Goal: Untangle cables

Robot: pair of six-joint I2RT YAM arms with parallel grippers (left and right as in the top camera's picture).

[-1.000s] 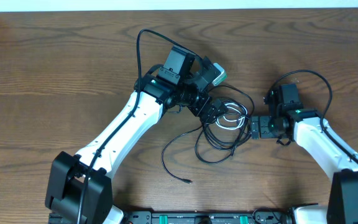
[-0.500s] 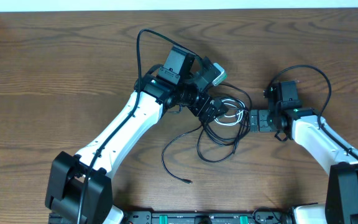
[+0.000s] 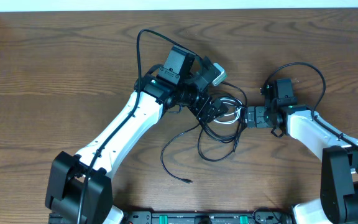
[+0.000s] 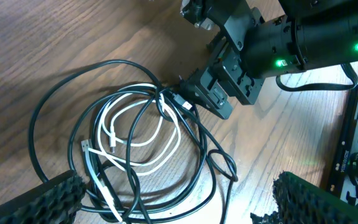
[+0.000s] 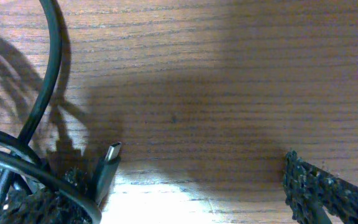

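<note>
Arm count: two, one left arm [image 3: 126, 127] and one right arm [image 3: 319, 134]. Gripper count: two, one left gripper [image 4: 179, 186] and one right gripper [image 5: 179, 186], each with two fingers, four fingers in total. Work surface: one table [image 3: 42, 74]. Light-coloured cords: one white cable [image 4: 135, 134]. Dark cords: at least two black cables [image 4: 48, 112], possibly three; the strands cross too densely in the bundle for a firm count. Black connectors in view: two, one plug [image 5: 107, 160] in the right wrist view and one free end [image 3: 188, 181] in the overhead view.
</note>
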